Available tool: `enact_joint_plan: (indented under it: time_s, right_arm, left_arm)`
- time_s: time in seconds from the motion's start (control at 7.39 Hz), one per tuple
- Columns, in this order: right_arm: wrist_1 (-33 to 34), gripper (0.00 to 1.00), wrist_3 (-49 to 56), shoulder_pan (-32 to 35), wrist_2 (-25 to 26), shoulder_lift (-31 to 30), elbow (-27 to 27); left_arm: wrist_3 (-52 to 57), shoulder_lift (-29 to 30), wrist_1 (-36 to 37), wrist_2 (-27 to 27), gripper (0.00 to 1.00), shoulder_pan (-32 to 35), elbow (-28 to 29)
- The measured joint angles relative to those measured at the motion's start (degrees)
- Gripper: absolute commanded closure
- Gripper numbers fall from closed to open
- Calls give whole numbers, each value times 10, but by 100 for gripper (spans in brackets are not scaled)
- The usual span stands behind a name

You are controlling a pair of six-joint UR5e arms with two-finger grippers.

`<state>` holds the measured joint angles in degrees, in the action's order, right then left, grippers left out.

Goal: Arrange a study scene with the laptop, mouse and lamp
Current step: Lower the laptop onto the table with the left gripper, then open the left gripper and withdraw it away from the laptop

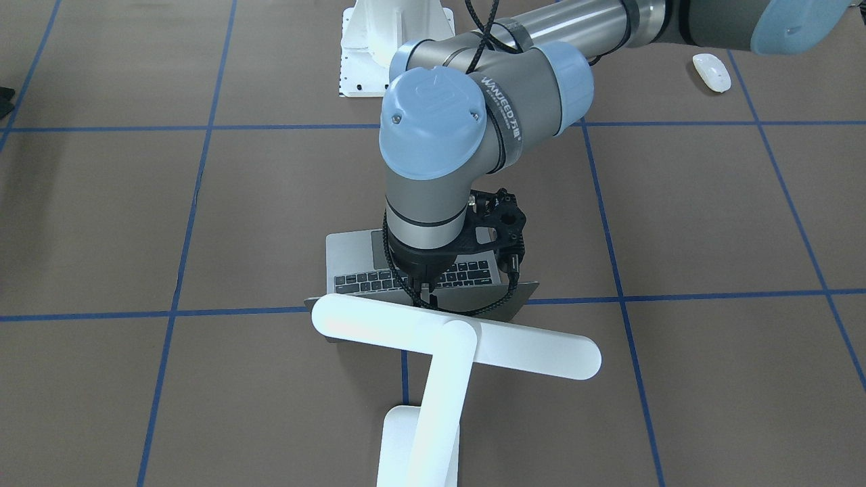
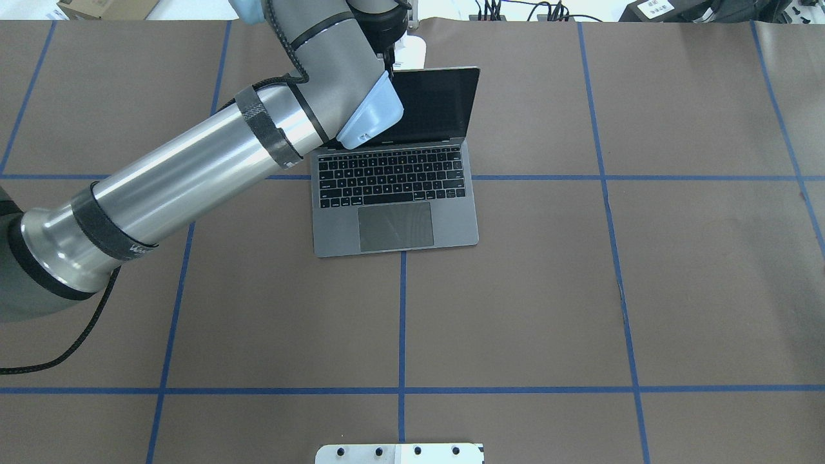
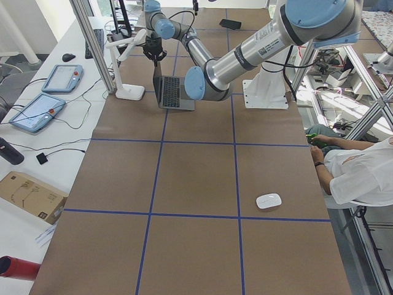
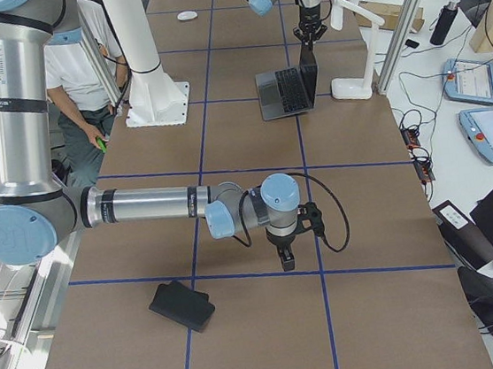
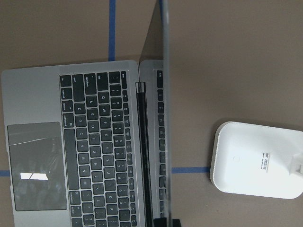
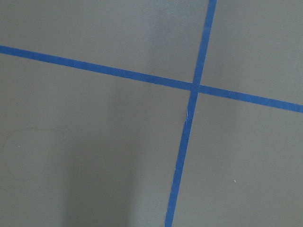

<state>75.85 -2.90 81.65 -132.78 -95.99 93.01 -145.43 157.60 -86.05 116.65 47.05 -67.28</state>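
The grey laptop stands open at the table's far middle, with its dark screen upright. My left gripper points down onto the screen's top edge and is shut on it. In the left wrist view the screen runs edge-on through the middle. The white lamp stands just behind the laptop, and its base is beside the lid. The white mouse lies far off, near the robot's side, on its left. My right gripper hangs over bare table, and I cannot tell if it is open.
A white bolted pedestal stands at the robot's edge of the table. A black flat object lies near the right gripper. A seated person is beside the table. The right wrist view shows only brown table and blue tape lines.
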Motion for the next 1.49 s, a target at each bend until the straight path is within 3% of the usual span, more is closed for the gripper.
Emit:
enact_joint_plan:
  time_s: [0.14, 0.41, 0.68, 0.95, 1.22, 1.49]
  right_arm:
    - [0, 1, 0, 0, 0, 0, 0]
    - [-1, 1, 0, 0, -2, 1, 0]
    - [-1, 1, 1, 0, -6, 4, 2]
    - [-1, 1, 1, 0, -31, 2, 5]
    - [-2, 1, 7, 0, -51, -10, 10]
    - [-1, 1, 74, 1, -68, -45, 16]
  left_arm:
    - [11, -1, -1, 0, 9, 0, -2]
    - [31, -26, 1, 2, 9, 0, -46]
    - [53, -96, 15, 7, 9, 2, -167]
    - [115, -195, 61, 8, 9, 4, -330]
    - [229, -297, 110, 8, 8, 6, -477]
    - [367, -392, 127, 8, 7, 11, -575]
